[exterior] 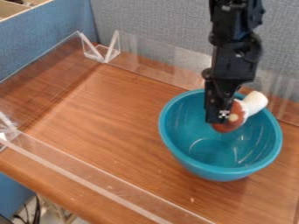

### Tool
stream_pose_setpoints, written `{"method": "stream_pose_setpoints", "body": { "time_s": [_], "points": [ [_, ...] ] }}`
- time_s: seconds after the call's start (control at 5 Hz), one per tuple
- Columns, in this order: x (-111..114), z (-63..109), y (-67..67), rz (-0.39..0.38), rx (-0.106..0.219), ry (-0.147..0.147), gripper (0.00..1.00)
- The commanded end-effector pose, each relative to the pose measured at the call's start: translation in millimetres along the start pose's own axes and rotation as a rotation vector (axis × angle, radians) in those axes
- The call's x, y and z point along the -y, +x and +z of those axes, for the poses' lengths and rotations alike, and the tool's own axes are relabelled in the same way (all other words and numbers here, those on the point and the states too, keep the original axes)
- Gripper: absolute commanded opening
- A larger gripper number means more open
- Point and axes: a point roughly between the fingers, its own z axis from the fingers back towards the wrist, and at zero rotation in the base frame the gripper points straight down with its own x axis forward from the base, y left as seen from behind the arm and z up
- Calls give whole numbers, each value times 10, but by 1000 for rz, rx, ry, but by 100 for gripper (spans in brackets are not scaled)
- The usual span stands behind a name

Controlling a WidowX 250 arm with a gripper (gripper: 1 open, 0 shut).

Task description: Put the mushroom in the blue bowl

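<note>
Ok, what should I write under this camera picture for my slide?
Gripper holds the mushroom over the blue bowl, not dropped yet.

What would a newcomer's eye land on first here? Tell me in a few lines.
First, the blue bowl, glossy teal, on the right side of the wooden table. Next, the black claw pointing straight down over the bowl's far side, shut on the mushroom, whose orange-brown cap and pale stem show beside it, above the bowl's inside.

Soft even light, low resolution
</note>
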Motion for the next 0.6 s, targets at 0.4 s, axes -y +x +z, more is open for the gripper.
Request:
{"method": "stream_pose_setpoints", "body": {
  "time_s": [0.4],
  "points": [
    [-191, -17, -54, -3, 5, 27, 0]
  ]
}}
